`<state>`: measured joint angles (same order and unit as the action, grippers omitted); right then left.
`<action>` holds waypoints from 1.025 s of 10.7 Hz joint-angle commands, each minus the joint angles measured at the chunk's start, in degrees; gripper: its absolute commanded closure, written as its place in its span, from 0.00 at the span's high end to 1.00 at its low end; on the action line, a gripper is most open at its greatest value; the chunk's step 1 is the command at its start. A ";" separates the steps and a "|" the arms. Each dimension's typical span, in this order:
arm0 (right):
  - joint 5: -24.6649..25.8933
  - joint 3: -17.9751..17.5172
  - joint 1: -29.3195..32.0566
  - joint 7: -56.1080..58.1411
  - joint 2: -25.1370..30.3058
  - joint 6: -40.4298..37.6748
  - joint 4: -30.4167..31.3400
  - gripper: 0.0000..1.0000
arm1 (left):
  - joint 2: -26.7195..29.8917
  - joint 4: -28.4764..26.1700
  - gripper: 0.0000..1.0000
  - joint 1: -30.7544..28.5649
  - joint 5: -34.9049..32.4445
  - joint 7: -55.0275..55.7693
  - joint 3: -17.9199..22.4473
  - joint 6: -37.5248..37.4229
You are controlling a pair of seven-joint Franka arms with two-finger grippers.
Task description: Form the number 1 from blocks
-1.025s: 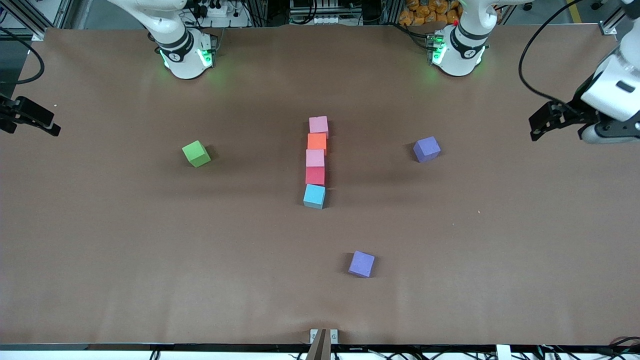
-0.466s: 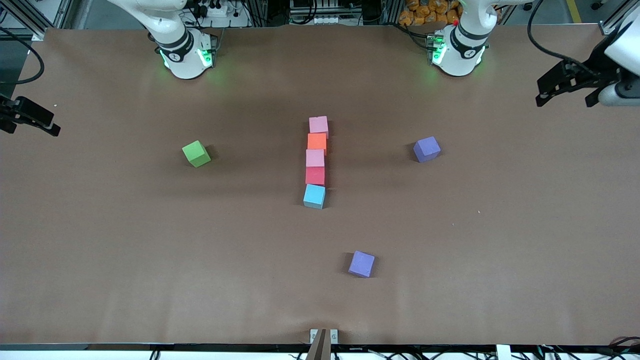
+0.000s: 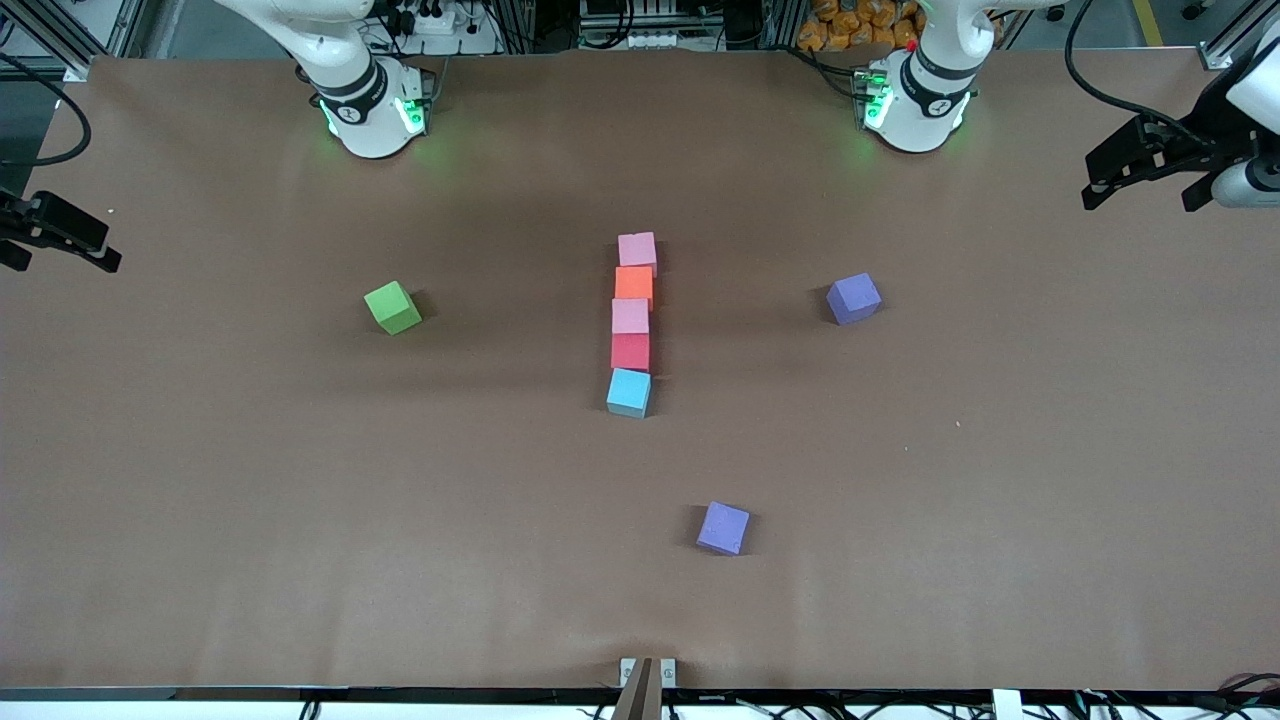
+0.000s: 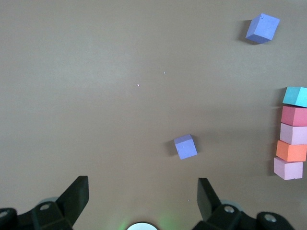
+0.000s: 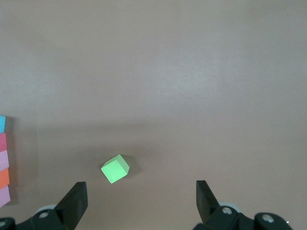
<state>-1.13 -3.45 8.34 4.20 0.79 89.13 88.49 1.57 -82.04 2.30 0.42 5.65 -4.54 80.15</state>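
Observation:
Five blocks lie in a straight touching line at the table's middle. From the robots' side toward the front camera they run light pink (image 3: 637, 250), orange (image 3: 633, 284), light pink (image 3: 630, 316), red (image 3: 630, 351), light blue (image 3: 628, 391). The left wrist view shows the same line, from light blue (image 4: 295, 96) to the end pink (image 4: 288, 169). My left gripper (image 3: 1140, 192) (image 4: 142, 194) hangs open and empty over the left arm's end of the table. My right gripper (image 3: 60, 240) (image 5: 140, 196) waits open and empty over the right arm's end.
A green cube (image 3: 392, 306) (image 5: 115, 168) sits toward the right arm's end. One purple cube (image 3: 853, 298) (image 4: 185, 146) sits toward the left arm's end. Another purple cube (image 3: 723, 527) (image 4: 262, 28) lies nearer the front camera than the line.
My left gripper has drawn back toward the robots' side and the table's end, most of it in the first half second. The blocks and the right gripper have not moved.

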 commanded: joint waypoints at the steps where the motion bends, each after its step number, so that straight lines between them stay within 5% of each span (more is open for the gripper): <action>1: -0.27 -0.59 0.81 1.86 1.84 0.26 1.86 1.00 | -0.17 1.18 1.00 -0.37 0.63 -1.87 0.23 -1.49; 11: 1.75 -0.77 -1.66 1.42 2.72 -0.01 2.74 1.00 | 0.45 0.83 1.00 -0.37 0.64 -1.52 -0.03 -1.66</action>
<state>-0.16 -4.31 6.84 5.49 1.67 88.85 89.22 1.63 -81.92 2.24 0.42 5.61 -4.50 79.96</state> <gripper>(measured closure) 0.000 0.000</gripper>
